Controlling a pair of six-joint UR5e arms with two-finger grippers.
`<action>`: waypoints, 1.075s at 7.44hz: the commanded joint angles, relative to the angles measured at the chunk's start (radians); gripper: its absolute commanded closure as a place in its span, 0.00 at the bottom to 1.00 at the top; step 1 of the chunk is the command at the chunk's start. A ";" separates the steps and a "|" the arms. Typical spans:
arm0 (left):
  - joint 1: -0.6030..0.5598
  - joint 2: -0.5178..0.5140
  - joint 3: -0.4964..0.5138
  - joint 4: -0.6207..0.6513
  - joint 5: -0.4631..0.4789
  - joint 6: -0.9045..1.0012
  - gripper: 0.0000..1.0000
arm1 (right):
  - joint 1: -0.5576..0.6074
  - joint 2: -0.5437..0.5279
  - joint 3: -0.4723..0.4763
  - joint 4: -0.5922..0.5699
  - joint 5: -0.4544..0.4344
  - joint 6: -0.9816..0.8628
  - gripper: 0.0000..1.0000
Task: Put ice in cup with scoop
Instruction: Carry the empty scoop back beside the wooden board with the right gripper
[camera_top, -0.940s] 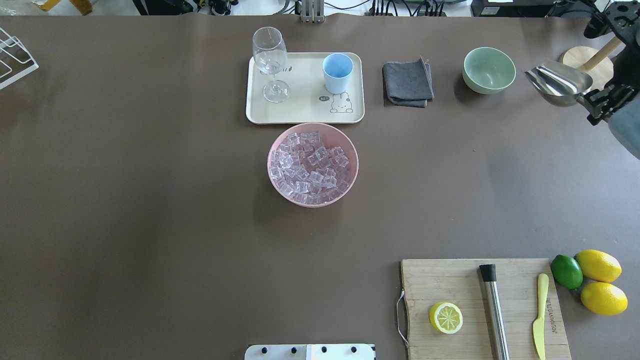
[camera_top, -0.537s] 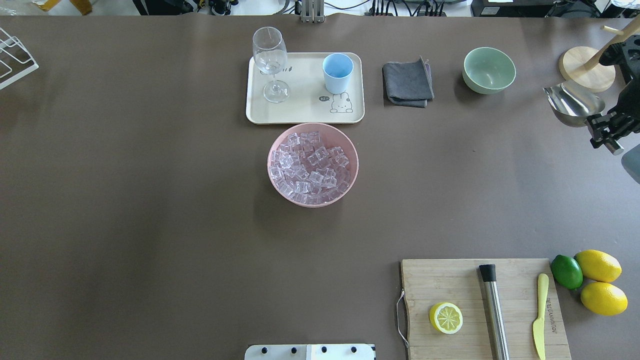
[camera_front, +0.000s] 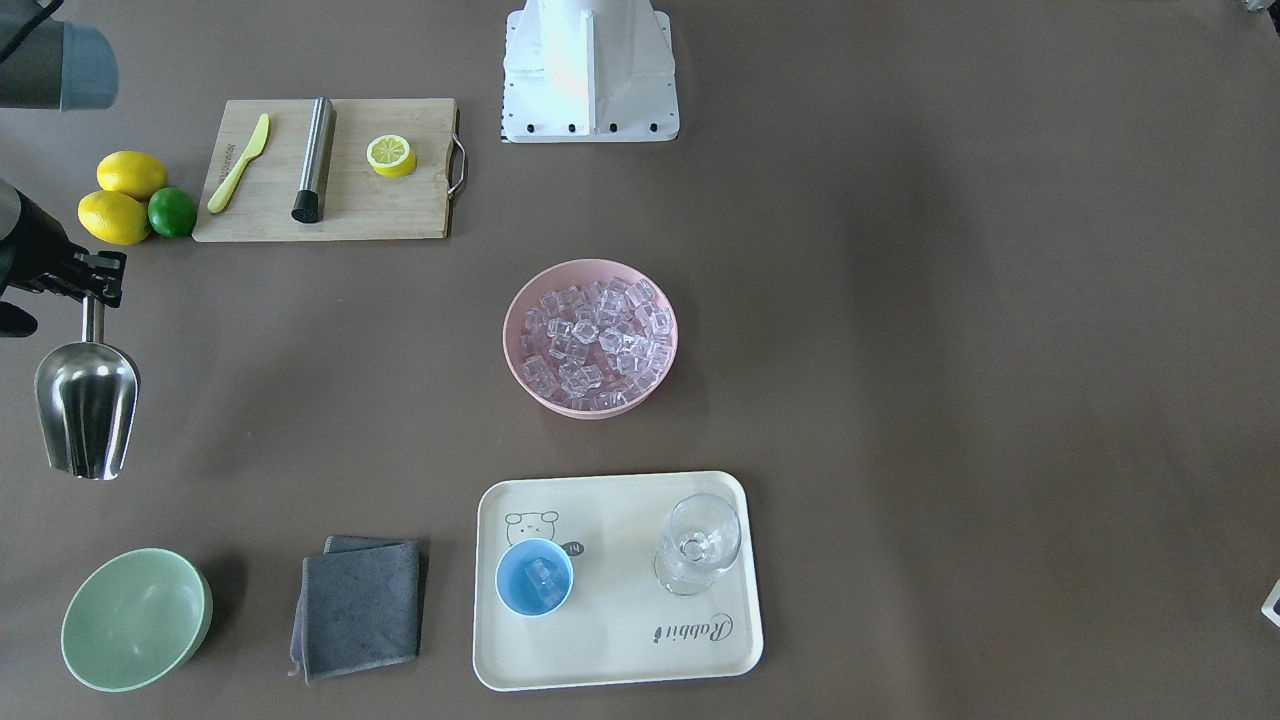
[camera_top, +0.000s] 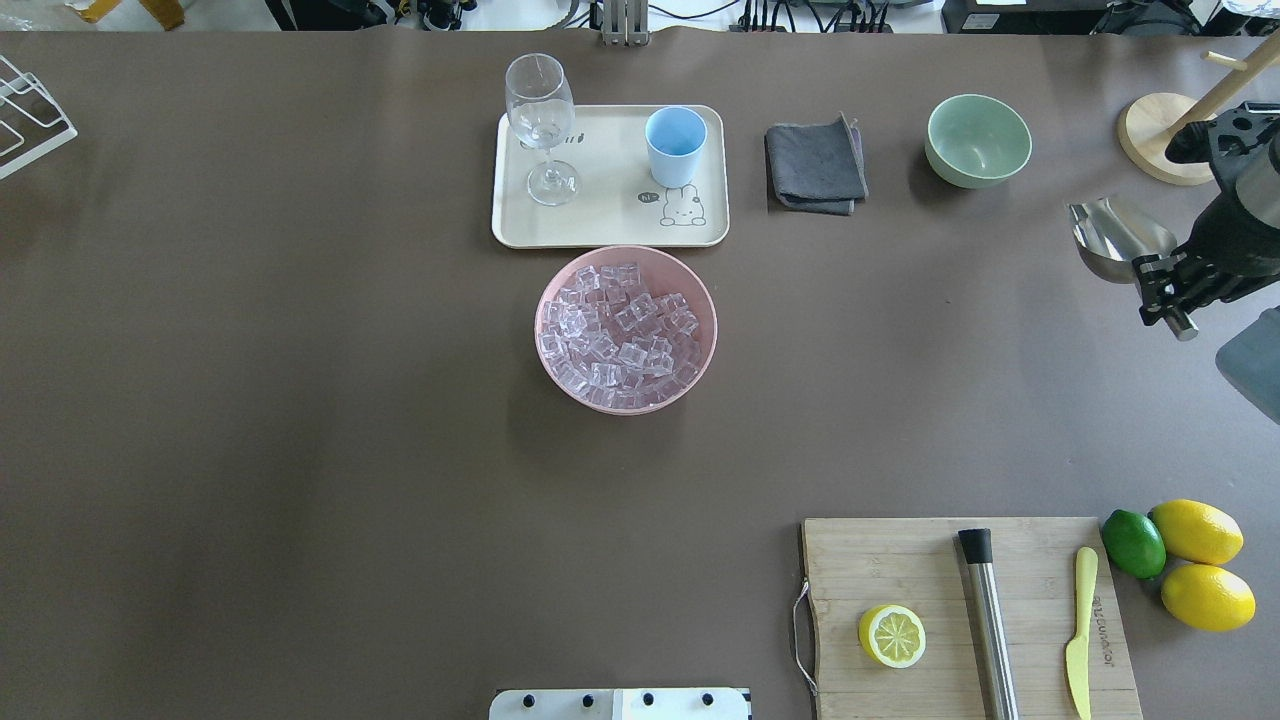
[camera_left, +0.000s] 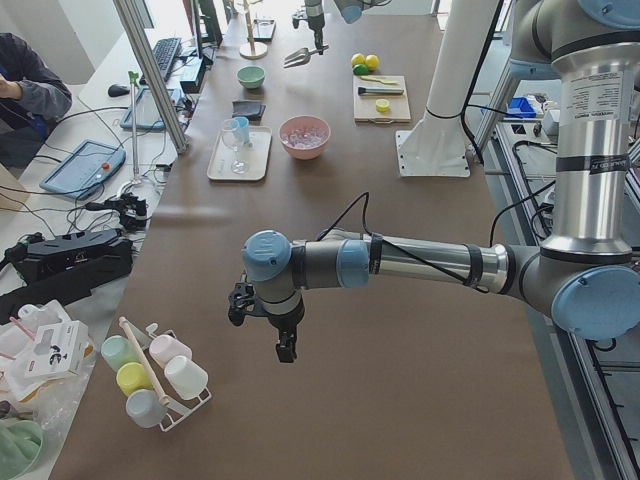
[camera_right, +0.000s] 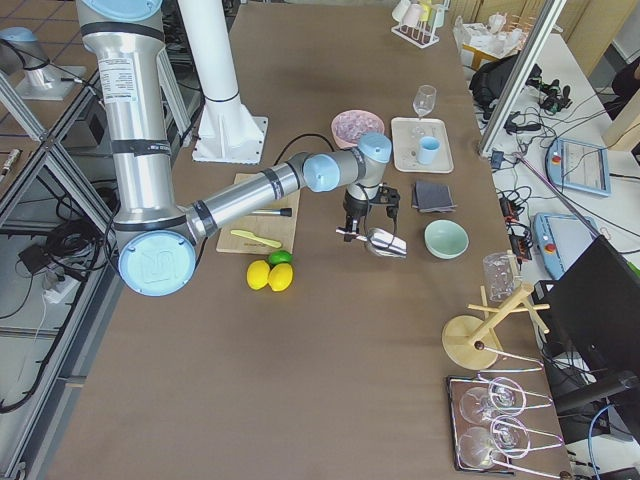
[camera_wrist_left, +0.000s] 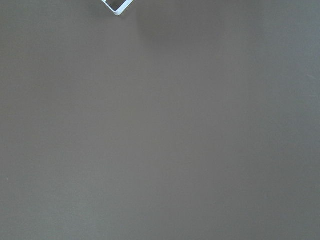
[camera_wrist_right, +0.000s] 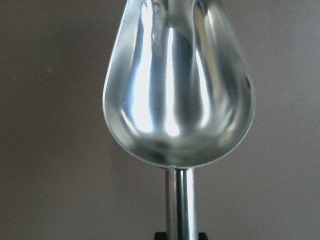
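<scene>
The scoop (camera_top: 1118, 238) is gripped by its rod handle in the closed fingers of the right gripper (camera_top: 1160, 282), near the right edge of the table (camera_top: 300, 420). The trough is carried just ahead of the fingers, pointed away from the robot's base, and the handle's end is seen sticking out behind them. In the right wrist view the hollow of the trough is turned toward the camera and only shiny metal is shown in it. The scoop is held above the table between the pale green bowl (camera_top: 978, 140) and the lime (camera_top: 1133, 543) and lemons (camera_top: 1196, 531), well apart from the cup (camera_top: 675, 145). Most of the ice (camera_top: 620, 330) is heaped in the pink bowl (camera_top: 711, 335), just beside the cream tray (camera_top: 600, 225). The cup is stood on that tray beside a stemmed glass (camera_top: 541, 125), and in the front-facing view at least one cube is seen inside it. The left gripper (camera_left: 283, 345) is seen only from the side, over bare table, and whether it is open or closed cannot be told.
</scene>
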 joint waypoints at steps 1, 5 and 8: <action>0.000 0.015 0.000 -0.002 0.000 0.002 0.02 | -0.050 -0.072 0.009 0.053 0.006 0.064 1.00; 0.000 0.019 0.000 -0.002 0.000 0.002 0.02 | -0.091 -0.100 -0.004 0.102 0.006 0.064 1.00; 0.002 0.023 0.005 -0.003 0.001 0.008 0.02 | -0.099 -0.098 -0.072 0.160 0.065 0.064 1.00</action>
